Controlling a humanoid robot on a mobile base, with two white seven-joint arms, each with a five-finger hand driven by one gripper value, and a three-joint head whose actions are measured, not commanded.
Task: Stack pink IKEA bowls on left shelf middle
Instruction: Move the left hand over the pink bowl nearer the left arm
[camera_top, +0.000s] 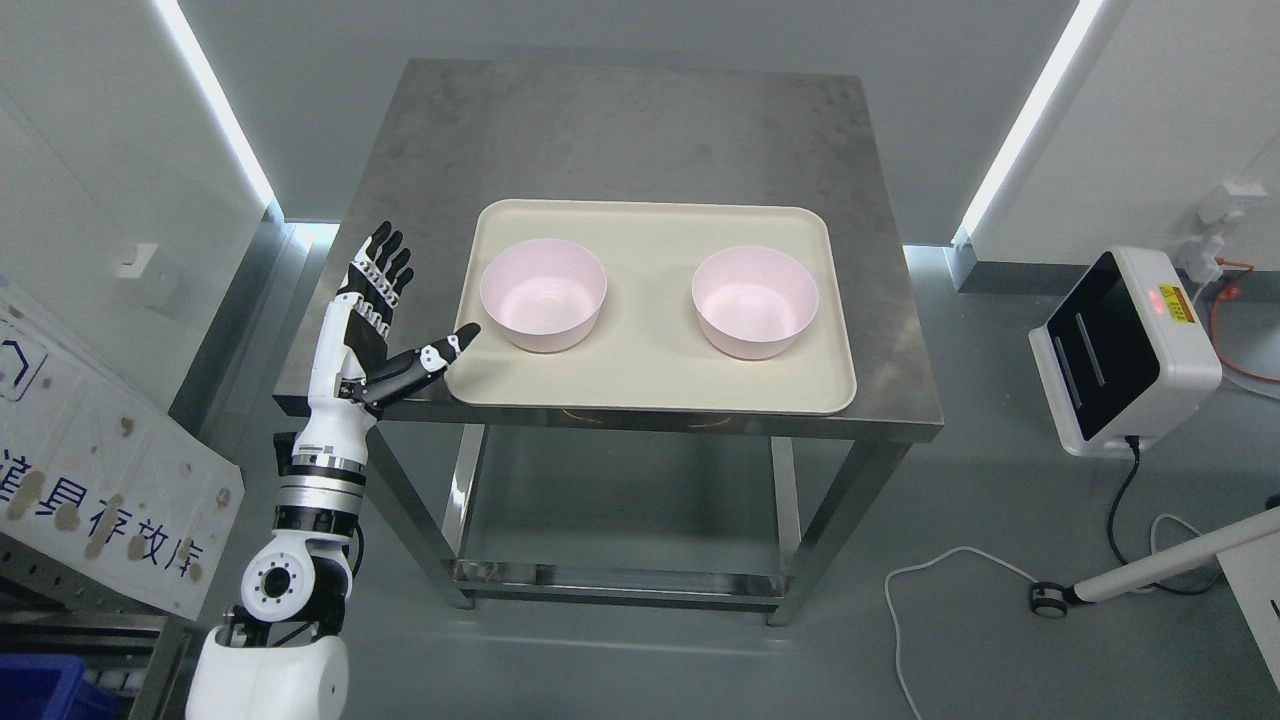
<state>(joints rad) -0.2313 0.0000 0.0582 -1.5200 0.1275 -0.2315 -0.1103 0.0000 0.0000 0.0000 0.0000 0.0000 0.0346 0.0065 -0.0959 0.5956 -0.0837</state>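
Two pink bowls stand upright and apart on a cream tray (650, 385): the left bowl (543, 293) and the right bowl (755, 300). My left hand (400, 300) is raised at the table's left edge, a little left of the left bowl. Its fingers point up and spread, and the thumb (440, 355) reaches toward the tray's front left corner. The hand holds nothing and touches neither bowl. My right arm does not show.
The tray lies on a steel table (620, 130) with a lower rail. A white device (1125, 350) with a dark screen stands on the floor at right, with cables (950, 570) trailing nearby. A printed white board (90, 490) leans at lower left.
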